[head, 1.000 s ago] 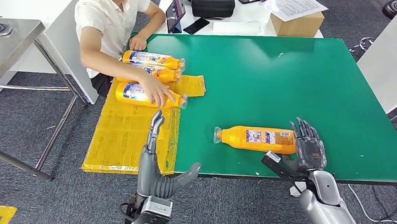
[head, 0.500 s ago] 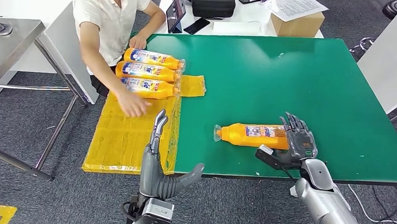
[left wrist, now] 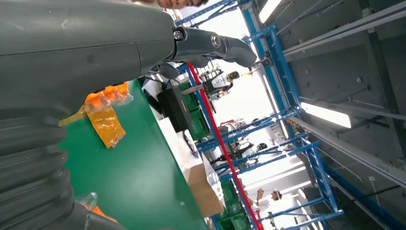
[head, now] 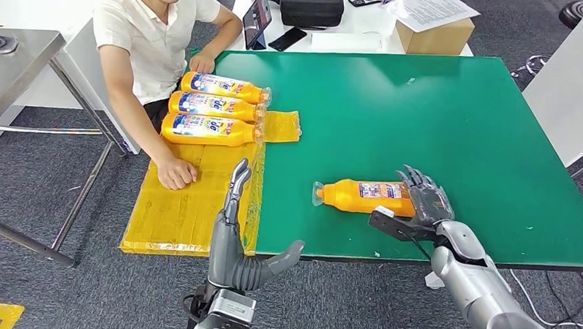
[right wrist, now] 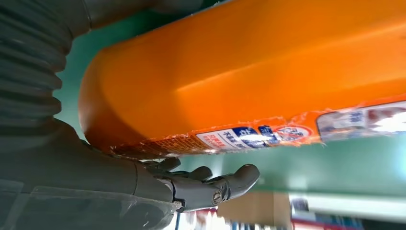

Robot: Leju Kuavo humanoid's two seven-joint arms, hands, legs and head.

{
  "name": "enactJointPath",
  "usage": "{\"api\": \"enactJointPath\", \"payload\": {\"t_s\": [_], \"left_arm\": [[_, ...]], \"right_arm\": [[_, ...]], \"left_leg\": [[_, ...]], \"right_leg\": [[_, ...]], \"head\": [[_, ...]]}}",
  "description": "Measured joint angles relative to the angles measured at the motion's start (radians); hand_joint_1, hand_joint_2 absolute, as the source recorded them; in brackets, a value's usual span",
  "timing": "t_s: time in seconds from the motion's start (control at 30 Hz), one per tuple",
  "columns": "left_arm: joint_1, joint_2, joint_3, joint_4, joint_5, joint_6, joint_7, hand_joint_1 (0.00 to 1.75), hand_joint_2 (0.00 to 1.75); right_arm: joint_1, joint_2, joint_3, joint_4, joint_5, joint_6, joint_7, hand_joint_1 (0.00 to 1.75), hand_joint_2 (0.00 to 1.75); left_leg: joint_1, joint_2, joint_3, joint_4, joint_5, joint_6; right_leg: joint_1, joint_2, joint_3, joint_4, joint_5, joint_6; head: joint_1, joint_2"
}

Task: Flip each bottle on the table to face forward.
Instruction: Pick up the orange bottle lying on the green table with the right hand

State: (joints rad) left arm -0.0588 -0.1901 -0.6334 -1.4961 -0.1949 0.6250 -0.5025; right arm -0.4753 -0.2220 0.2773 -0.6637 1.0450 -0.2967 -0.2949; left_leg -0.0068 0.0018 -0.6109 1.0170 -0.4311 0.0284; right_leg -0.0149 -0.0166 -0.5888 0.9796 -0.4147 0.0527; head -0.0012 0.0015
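Observation:
An orange bottle (head: 357, 194) lies on its side on the green table (head: 418, 109), cap end to the left, a small-print label facing up. My right hand (head: 420, 204) is at its base end, fingers (head: 421, 185) spread over the top and thumb along the near side. In the right wrist view the bottle (right wrist: 249, 72) is very close, and the fingers (right wrist: 210, 184) are stretched out with a gap to it. My left hand (head: 236, 232) hovers open over the table's near left edge, fingers straight, thumb out. Three more orange bottles (head: 213, 109) lie in a row at far left.
A yellow plastic sheet (head: 187, 205) hangs over the table's left side. A seated person rests a hand (head: 175, 172) on it, close to my left hand. A cardboard box (head: 436, 35), a black bag and tablets stand on the white table behind.
My right hand has moved left and forward until it covers the bottle's base. The person set the third bottle in the row and drew the hand back onto the yellow sheet.

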Motion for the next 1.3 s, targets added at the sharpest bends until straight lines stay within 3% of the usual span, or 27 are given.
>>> {"api": "enactJointPath", "payload": {"t_s": [0.33, 0.37, 0.47, 0.5, 0.77, 0.97, 1.17, 1.3], "left_arm": [[-0.015, 0.002, -0.019, 0.002, 0.018, -0.016, 0.002, 0.0, 1.75], [-0.016, 0.002, -0.02, 0.003, 0.018, -0.017, 0.002, 0.0, 1.75], [-0.017, 0.002, -0.022, 0.006, 0.02, -0.02, 0.005, 0.0, 1.75], [-0.018, 0.002, -0.022, 0.008, 0.023, -0.023, 0.007, 0.0, 1.75], [-0.021, 0.002, -0.025, 0.016, 0.047, -0.053, 0.02, 0.0, 1.75], [-0.027, 0.002, -0.026, 0.023, 0.053, -0.064, 0.024, 0.0, 1.75], [-0.031, 0.001, -0.026, 0.027, 0.07, -0.069, 0.019, 0.0, 1.75], [-0.029, 0.0, -0.014, 0.034, 0.231, -0.101, 0.013, 0.0, 1.75]], "right_arm": [[-0.036, -0.014, 0.035, 0.054, -0.122, 0.061, -0.055, 0.0, 1.75], [-0.038, -0.013, 0.038, 0.057, -0.123, 0.062, -0.054, 0.35, 1.75], [-0.044, -0.012, 0.046, 0.065, -0.126, 0.071, -0.053, 1.66, 1.75], [-0.048, -0.013, 0.05, 0.069, -0.127, 0.081, -0.053, 1.75, 1.75], [-0.087, -0.046, 0.088, 0.101, -0.155, 0.189, -0.045, 1.75, 1.75], [-0.088, -0.064, 0.105, 0.107, -0.21, 0.204, -0.108, 1.75, 1.75], [-0.07, -0.065, 0.095, 0.105, -0.325, 0.233, -0.182, 1.75, 1.75], [-0.013, -0.045, 0.033, 0.051, -0.504, 0.298, -0.252, 1.75, 1.75]], "left_leg": [[0.0, 0.002, 0.007, 0.0, -0.001, 0.0], [0.0, 0.002, 0.008, 0.0, -0.001, 0.0], [0.0, 0.003, 0.01, 0.0, -0.001, 0.0], [0.0, 0.003, 0.01, 0.0, -0.001, 0.0], [0.0, 0.006, 0.014, 0.0, -0.001, 0.0], [0.0, 0.005, 0.014, 0.0, -0.001, 0.0], [0.0, 0.006, 0.014, 0.0, -0.002, -0.001], [0.001, 0.006, 0.013, 0.0, -0.002, -0.001]], "right_leg": [[0.0, 0.002, 0.006, 0.0, 0.001, 0.0], [0.0, 0.003, 0.006, 0.0, 0.001, 0.0], [0.0, 0.003, 0.008, 0.0, 0.001, 0.0], [0.0, 0.004, 0.008, 0.0, 0.001, 0.0], [0.0, 0.006, 0.011, -0.001, 0.001, 0.0], [0.0, 0.006, 0.012, -0.001, 0.001, 0.0], [0.0, 0.006, 0.011, -0.001, 0.001, 0.0], [0.001, 0.006, 0.012, 0.0, 0.001, 0.0]], "head": [[0.0, 0.0], [0.0, 0.0], [0.0, 0.0], [0.0, 0.0], [0.0, 0.0], [0.0, 0.0], [0.0, 0.0], [0.001, 0.0]]}}
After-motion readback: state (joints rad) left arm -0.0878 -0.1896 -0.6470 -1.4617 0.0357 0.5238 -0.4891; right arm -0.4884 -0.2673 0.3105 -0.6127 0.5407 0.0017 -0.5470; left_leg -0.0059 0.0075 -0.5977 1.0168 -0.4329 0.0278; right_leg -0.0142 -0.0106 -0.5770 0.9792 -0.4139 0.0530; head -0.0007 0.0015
